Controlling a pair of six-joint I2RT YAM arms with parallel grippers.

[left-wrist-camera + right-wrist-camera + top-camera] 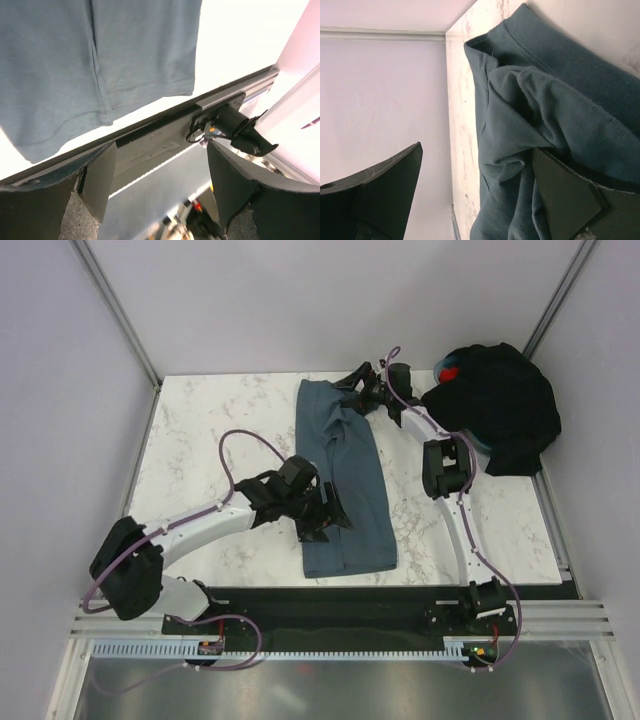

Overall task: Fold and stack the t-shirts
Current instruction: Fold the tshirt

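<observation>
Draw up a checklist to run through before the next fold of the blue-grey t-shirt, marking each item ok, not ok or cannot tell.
1. Left hand open with nothing between its fingers: ok.
2. Right hand open: ok. Free of the cloth: cannot tell, one finger lies against it.
3. Blue-grey t-shirt lying as one long strip on the table: ok.
4. Its far end smooth: not ok, bunched beside the right hand.
5. Black t-shirts heaped apart from it: ok.
</observation>
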